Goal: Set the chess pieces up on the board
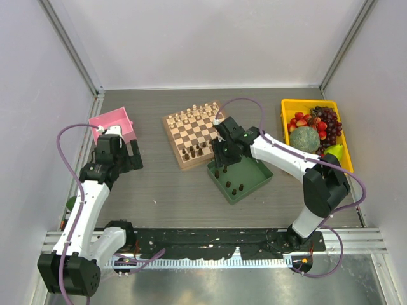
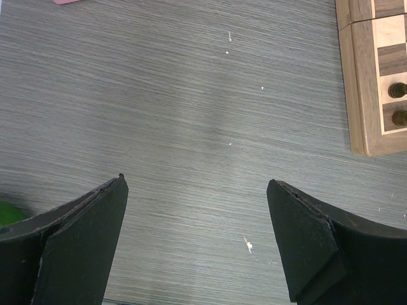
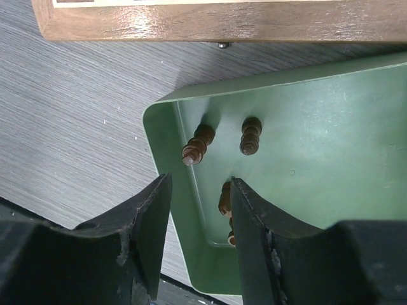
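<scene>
Grey table [image 1: 172, 197]; right tool [image 3: 198, 190] half-open above tray [image 3: 318, 127] wall, should centre on one dark piece [image 3: 250, 136]; left tool [image 2: 197, 184] wide open.

Bare counter [image 2: 159, 95] lies open beneath the left pincer [image 2: 197, 181]; the wall of the green tray [image 3: 267, 86], chess pieces [image 3: 250, 136] and the board [image 3: 222, 22] beyond hem the right pincer [image 3: 200, 190].

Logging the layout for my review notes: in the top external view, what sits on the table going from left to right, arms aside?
pink box → chessboard → green tray → yellow bin holding fruit
</scene>
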{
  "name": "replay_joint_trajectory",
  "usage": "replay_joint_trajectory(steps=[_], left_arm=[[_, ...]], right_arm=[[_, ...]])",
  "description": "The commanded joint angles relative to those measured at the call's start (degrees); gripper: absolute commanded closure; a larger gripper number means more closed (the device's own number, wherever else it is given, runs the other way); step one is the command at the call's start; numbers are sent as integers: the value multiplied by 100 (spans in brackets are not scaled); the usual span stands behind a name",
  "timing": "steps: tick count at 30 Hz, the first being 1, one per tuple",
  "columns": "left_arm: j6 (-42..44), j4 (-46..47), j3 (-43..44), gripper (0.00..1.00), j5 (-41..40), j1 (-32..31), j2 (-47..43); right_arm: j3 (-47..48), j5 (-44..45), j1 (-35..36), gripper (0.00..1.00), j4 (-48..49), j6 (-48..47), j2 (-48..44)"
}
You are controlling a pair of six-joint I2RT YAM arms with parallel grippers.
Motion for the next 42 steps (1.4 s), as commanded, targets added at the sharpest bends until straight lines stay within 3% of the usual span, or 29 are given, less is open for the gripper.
replay_joint_trajectory(steps=[1,12,42], left_arm=[[43,22,233,1,-1,38,-4],[43,22,242,1,16,30,14],[52,13,242,1,-19,47,-13]], right_arm=[[9,-94,31,52,264,153,-135],[62,-121,101,60,334,223,163],[106,-147,181,64,370,249,638]])
